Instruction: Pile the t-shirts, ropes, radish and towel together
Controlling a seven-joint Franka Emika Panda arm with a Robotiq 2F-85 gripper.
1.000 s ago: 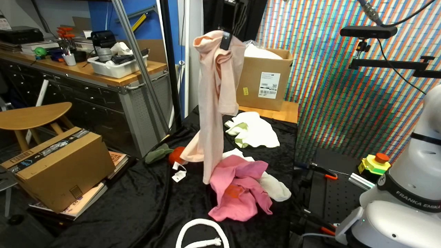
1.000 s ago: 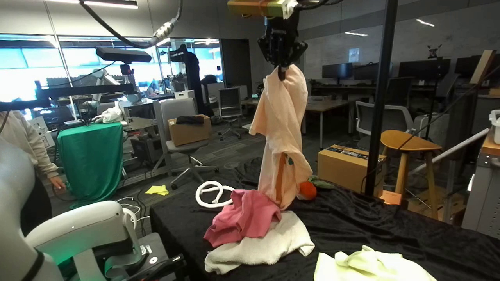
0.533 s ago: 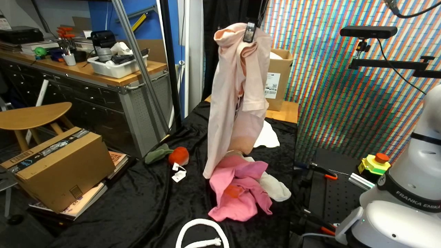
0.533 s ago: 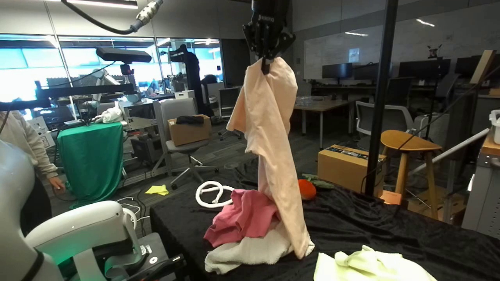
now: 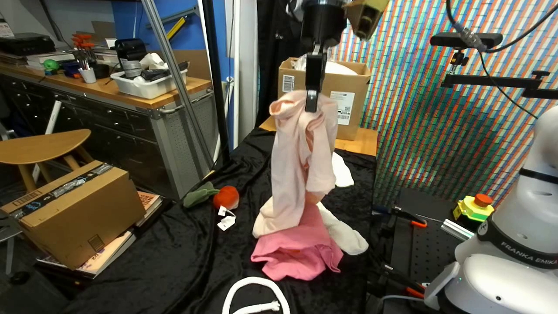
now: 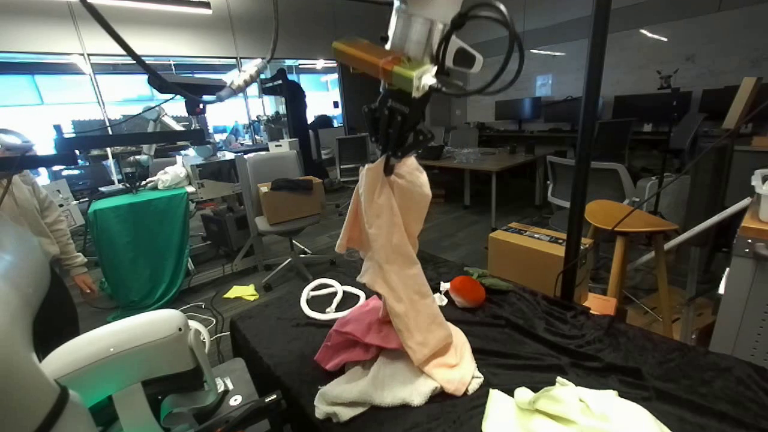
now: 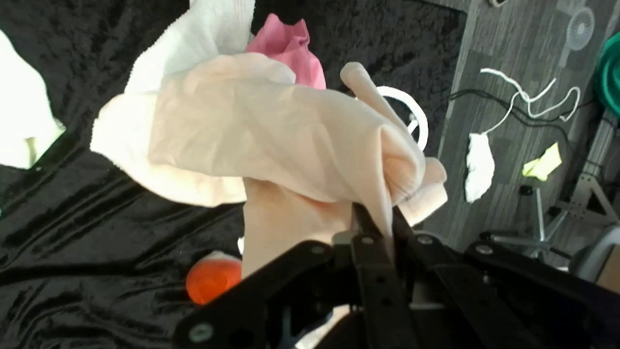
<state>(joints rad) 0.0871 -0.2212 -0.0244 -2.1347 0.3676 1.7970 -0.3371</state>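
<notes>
Over the black-draped counter [image 5: 183, 250], the end effector [image 5: 311, 103] is pinched tight on the peach t-shirt [image 5: 290, 165], which hangs with its lower folds touching the pink t-shirt [image 5: 301, 257] and the cream cloth [image 6: 381, 387]. Near them lies the looped white rope [image 5: 255, 281]; the red radish [image 5: 226, 197] and a pale cloth [image 6: 558, 411] lie apart.
</notes>
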